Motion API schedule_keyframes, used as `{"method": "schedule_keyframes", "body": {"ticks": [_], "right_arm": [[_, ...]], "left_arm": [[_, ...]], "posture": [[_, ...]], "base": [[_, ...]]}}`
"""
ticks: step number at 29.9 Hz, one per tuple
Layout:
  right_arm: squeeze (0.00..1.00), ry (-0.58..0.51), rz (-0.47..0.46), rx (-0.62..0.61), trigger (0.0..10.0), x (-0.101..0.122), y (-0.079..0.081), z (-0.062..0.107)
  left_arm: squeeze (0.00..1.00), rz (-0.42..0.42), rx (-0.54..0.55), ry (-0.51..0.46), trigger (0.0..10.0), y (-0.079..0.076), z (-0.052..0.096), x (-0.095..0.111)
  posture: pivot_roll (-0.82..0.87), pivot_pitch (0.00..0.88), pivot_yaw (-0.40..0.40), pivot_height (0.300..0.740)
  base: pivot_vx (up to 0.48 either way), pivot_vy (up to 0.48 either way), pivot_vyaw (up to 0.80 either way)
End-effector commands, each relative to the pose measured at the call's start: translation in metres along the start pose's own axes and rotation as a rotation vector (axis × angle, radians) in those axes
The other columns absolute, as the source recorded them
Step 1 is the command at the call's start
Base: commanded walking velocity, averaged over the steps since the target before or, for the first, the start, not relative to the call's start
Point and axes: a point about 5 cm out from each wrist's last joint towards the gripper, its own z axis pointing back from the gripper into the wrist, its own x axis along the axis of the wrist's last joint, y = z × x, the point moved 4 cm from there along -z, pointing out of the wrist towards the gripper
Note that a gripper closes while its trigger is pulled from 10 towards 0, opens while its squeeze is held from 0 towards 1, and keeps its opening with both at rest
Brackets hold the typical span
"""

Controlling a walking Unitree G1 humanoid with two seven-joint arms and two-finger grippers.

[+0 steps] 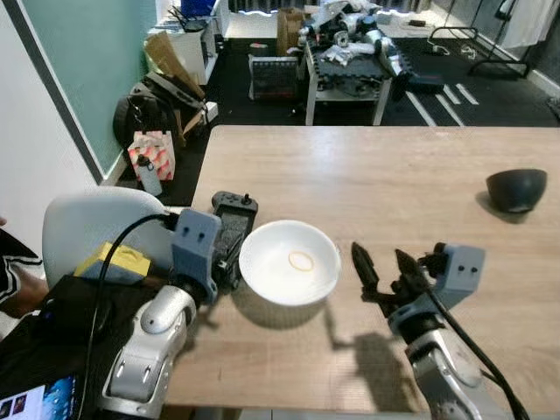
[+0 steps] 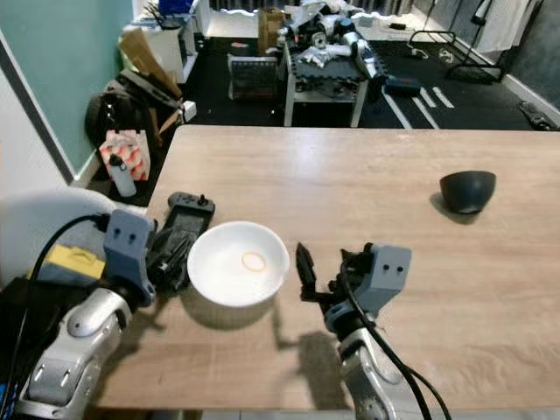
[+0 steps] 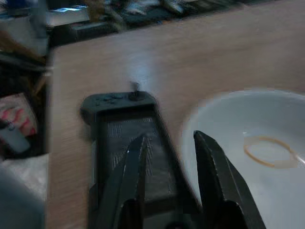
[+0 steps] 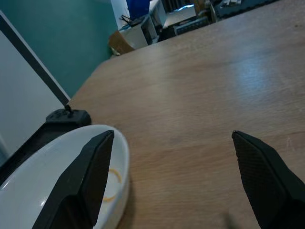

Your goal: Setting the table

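Surface: I have a light wood-grain table [image 1: 367, 175], matte, rectangular, with a straight near edge.

Room beyond: dark floor, teal wall at my left, a white low table [image 1: 346, 79] piled with grey robot parts, cardboard boxes, and a red-and-white patterned bag [image 1: 150, 156] on the floor.

Item 1: white bowl [image 1: 289, 261], round, smooth, glazed, near the front edge between my two arms; a thin tan rubber band [image 1: 300, 260] lies as a loop inside it.

Item 2: black game controller [image 1: 233, 229], flat, rectangular, buttons and a stick on top, lying just left of the white bowl.

Item 3: dark bowl [image 1: 516, 189], round, matte, far right, well apart from the rest.

Left gripper [image 3: 169, 157]: fingers slightly parted, holding nothing, hanging over the controller beside the bowl's rim.

Right gripper [image 1: 383, 265]: fingers spread wide, empty, just right of the white bowl.
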Motion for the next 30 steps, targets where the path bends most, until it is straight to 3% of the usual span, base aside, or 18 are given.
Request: {"method": "schedule_keyframes", "body": {"ticks": [1,13,16,18,21,22,25,30], "right_arm": [[0.00,0.018,-0.001,-0.020,10.0,-0.005,-0.004,0.004],[0.00,0.020,-0.003,-0.010,10.0,-0.007,-0.001,0.002],[0.00,0.022,0.007,-0.010,10.0,-0.006,-0.002,0.003],[0.00,0.022,0.008,-0.011,10.0,-0.006,-0.003,0.003],[0.00,0.024,0.008,-0.013,10.0,-0.006,-0.003,0.002],[0.00,0.024,0.008,-0.013,10.0,-0.006,-0.003,0.002],[0.00,0.021,0.010,-0.012,10.0,-0.004,-0.001,0.001],[0.00,0.020,0.013,-0.014,10.0,-0.003,-0.002,0.002]], "left_arm": [[0.00,-0.021,-0.046,0.016,10.0,-0.002,0.005,-0.002],[0.00,-0.063,-0.143,0.042,10.0,0.005,0.009,-0.001],[0.00,-0.156,-0.298,0.046,10.0,0.002,0.015,0.005],[0.00,-0.179,-0.340,0.049,10.0,0.001,0.017,0.007],[0.00,-0.252,-0.560,0.083,10.0,-0.016,0.024,0.002],[0.00,-0.252,-0.560,0.083,10.0,-0.016,0.024,0.002],[0.00,-0.305,-0.735,0.130,10.0,-0.022,0.032,-0.003],[0.00,-0.317,-0.811,0.147,10.0,-0.024,0.036,-0.003]], "posture": [[0.05,0.119,0.104,0.740],[0.05,0.115,0.102,0.740],[0.05,0.118,0.098,0.740],[0.06,0.123,0.095,0.740],[0.05,0.137,0.091,0.740],[0.05,0.137,0.091,0.740],[0.04,0.156,0.096,0.740],[0.04,0.166,0.097,0.740]], "base": [[0.000,0.000,0.00],[0.000,0.000,0.00],[0.000,0.000,0.00],[0.000,0.000,0.00],[0.000,0.000,0.00],[0.000,0.000,0.00],[0.000,0.000,0.00],[0.000,0.000,0.00]]}}
